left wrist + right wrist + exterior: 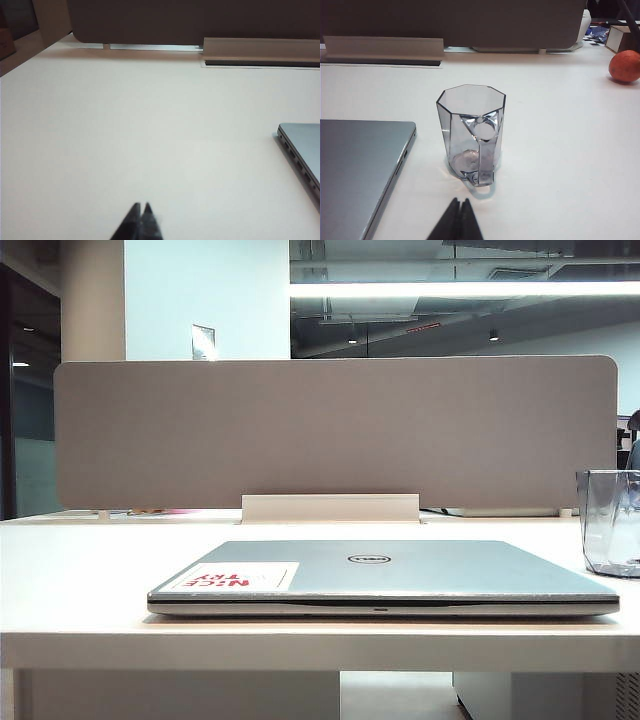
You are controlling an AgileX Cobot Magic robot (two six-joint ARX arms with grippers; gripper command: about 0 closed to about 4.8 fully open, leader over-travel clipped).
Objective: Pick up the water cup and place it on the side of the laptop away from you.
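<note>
The water cup (471, 132) stands upright on the white table, clear and faceted, its handle turned toward my right gripper (460, 201). That gripper is shut and empty, a short way from the cup. In the exterior view the water cup (610, 522) shows at the right edge, beside the laptop (390, 575). The laptop (357, 165) lies closed with its lid up, silver-grey, a round logo and a white sticker with red letters on it. My left gripper (141, 205) is shut with nothing in it, over bare table, apart from the laptop's corner (302, 150). Neither arm appears in the exterior view.
A grey divider panel (335, 430) runs along the back of the table, with a white cable tray (330, 508) at its foot. An orange fruit (625, 66) lies to the far side of the cup. The table's front edge (320, 645) is close to the laptop.
</note>
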